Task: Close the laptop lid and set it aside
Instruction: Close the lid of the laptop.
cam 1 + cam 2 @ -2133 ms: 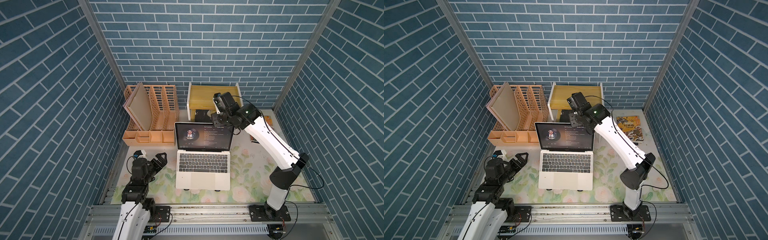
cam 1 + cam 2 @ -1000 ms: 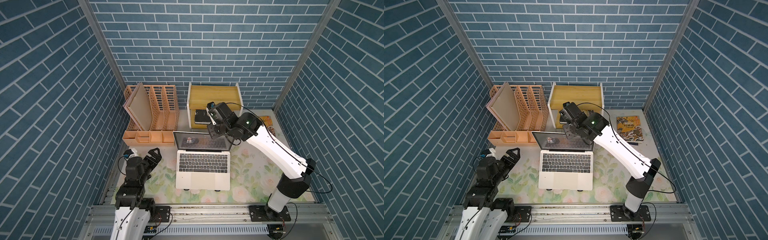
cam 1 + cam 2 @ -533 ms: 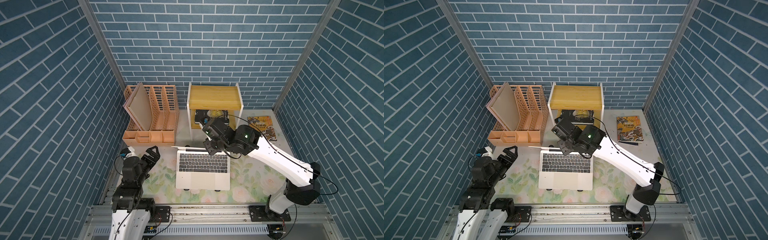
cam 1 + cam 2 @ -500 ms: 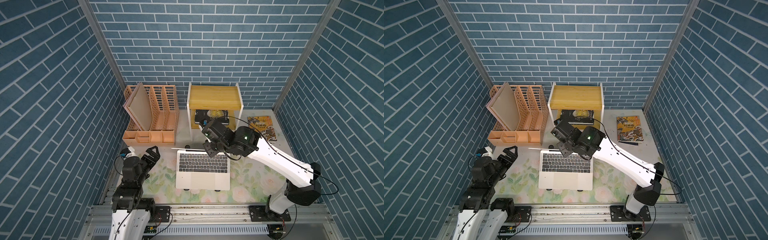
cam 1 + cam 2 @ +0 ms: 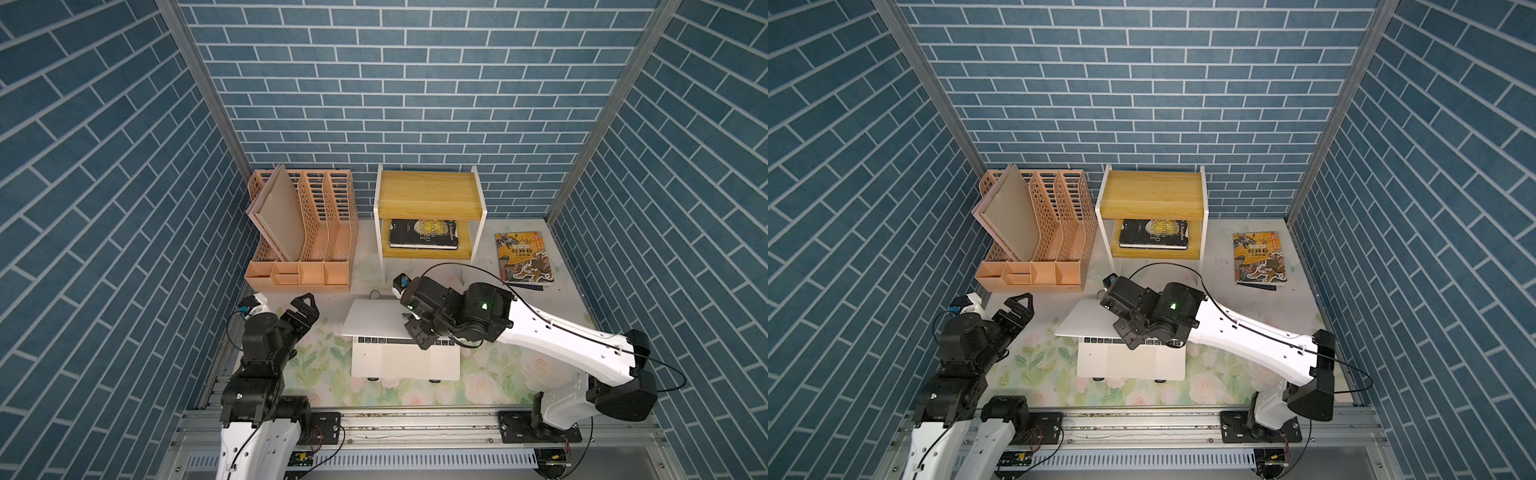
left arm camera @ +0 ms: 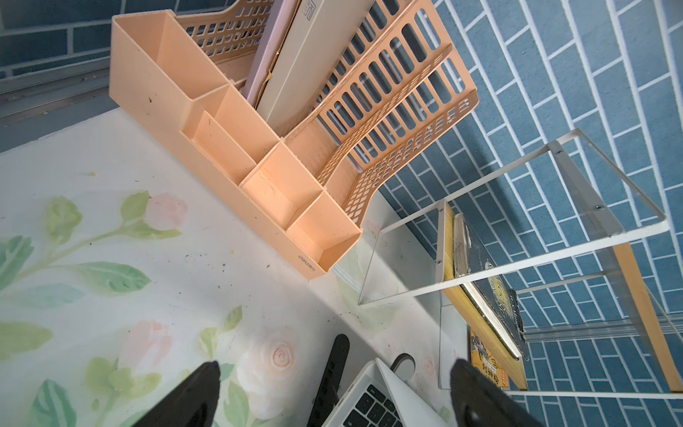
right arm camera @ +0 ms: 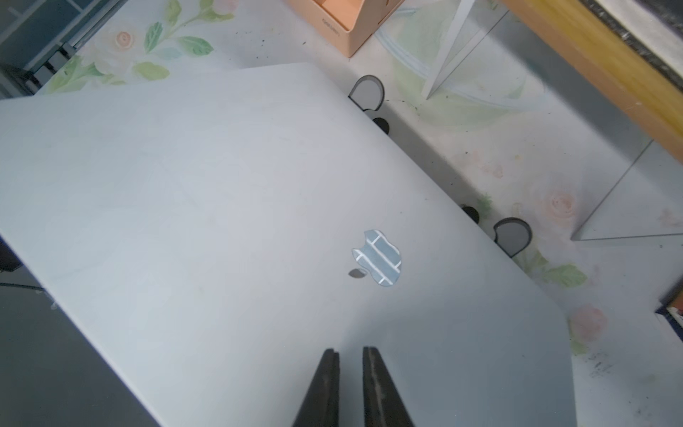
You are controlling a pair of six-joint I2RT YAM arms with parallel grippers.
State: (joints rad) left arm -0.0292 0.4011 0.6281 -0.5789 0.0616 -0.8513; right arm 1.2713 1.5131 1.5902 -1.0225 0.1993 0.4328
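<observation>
The laptop is seen at the middle of the floral surface, in front of the shelf. Its lid is tilted low over the keyboard, with key rows shown below its edge. The right gripper is placed over the lid's outer face near the logo, nearly closed, a thin gap left and nothing held; contact cannot be told. The left gripper is spread wide, apart from the laptop.

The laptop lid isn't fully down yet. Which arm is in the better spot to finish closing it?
Right. The right gripper is on the laptop lid near its front edge. The left gripper hangs open off to one side, touching nothing.
</observation>
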